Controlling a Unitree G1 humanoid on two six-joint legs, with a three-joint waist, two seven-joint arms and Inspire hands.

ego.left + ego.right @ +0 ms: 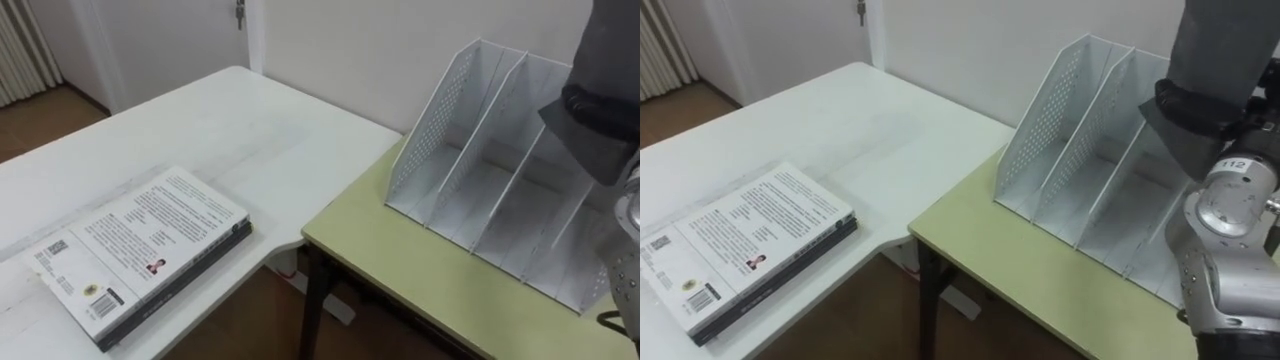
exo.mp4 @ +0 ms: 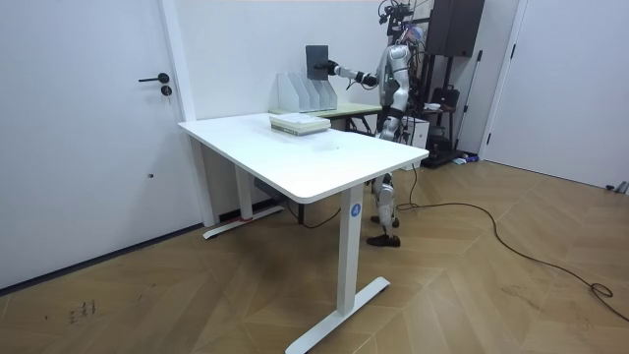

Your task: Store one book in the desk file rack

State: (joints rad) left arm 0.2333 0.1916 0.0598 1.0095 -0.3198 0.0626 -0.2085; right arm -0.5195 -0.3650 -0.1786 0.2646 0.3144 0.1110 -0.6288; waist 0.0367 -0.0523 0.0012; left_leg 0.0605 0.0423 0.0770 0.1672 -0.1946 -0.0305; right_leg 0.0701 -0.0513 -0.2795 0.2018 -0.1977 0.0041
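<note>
Dark book is held up by the R hand, over the right-hand slots of the white file rack and not yet in any slot. Fingers are laid across the book's face. Rack is set on the green tabletop, by the wall. A stack of books is seen flat on the white tabletop, well apart from the rack. In the room view the robot is seen standing behind the white tabletop, w/ its arm stretched twd the rack.

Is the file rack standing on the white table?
No, the file rack stands on the green desk, which sits beside the white table.
</note>
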